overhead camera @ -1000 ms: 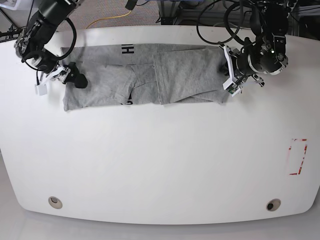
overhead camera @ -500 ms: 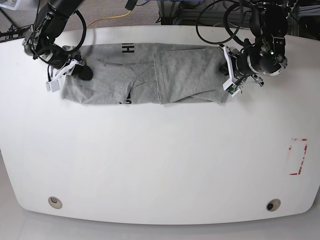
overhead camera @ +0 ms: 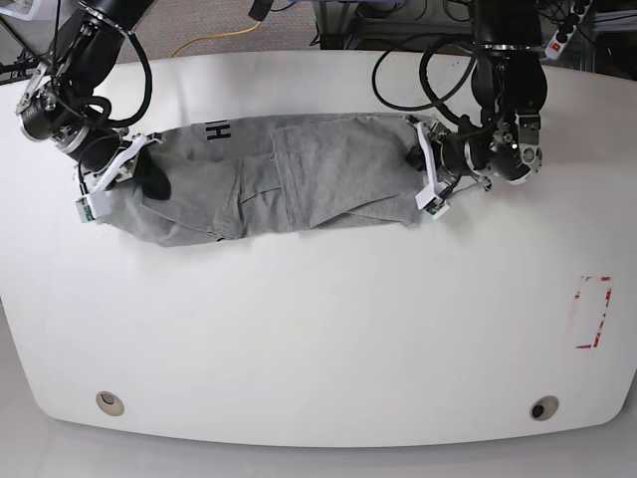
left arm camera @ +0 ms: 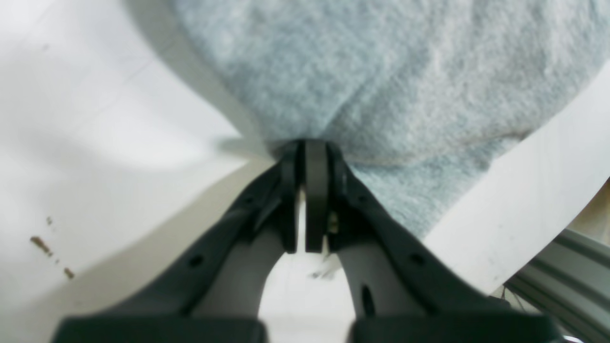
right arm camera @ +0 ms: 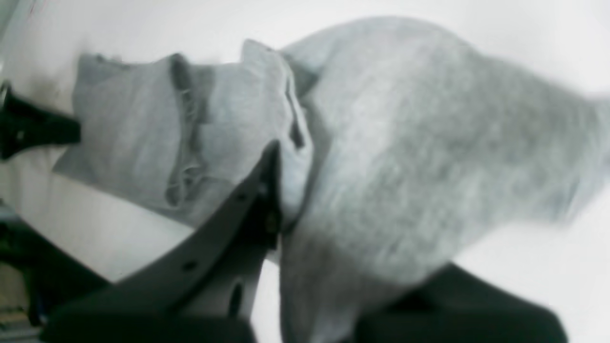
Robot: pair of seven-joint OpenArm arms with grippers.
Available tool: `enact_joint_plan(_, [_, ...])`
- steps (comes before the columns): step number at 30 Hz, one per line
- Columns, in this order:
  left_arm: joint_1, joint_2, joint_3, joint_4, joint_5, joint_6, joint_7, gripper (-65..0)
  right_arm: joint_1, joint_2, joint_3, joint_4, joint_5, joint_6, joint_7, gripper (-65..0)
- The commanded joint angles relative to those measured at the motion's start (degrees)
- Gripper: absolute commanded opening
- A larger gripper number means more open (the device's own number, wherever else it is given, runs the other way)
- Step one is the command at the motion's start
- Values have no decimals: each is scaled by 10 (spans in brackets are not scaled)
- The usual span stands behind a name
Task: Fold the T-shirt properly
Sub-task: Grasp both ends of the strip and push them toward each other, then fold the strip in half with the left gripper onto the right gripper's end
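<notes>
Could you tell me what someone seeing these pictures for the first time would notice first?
A grey T-shirt lies stretched in a long rumpled band across the far part of the white table, black lettering showing near one end. An arm grips each end: the left gripper is shut on one edge of the fabric, and the right gripper is shut on the opposite end. A red-outlined rectangle marks the table off to one side.

White table (overhead camera: 318, 329) carries the grey T-shirt (overhead camera: 299, 184) (partly folded, near the far edge); red tape outline (overhead camera: 593, 312) at right.
</notes>
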Motion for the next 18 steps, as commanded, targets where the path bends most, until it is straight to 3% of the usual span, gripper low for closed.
enact_joint_plan(1, [-17,16,9,-12,27,1,-7,-650,3,3,-28,55,17,3,12,-650])
enact_joint_plan(6, [-19,40,21,-34,75,-1,-11,-650,2,-14,-83,81,21,3,12,-650])
enact_joint_plan(18, [-9,44,23,-36,76,-1,-43,-650,25,-73,-181,77,49,3,15,-650])
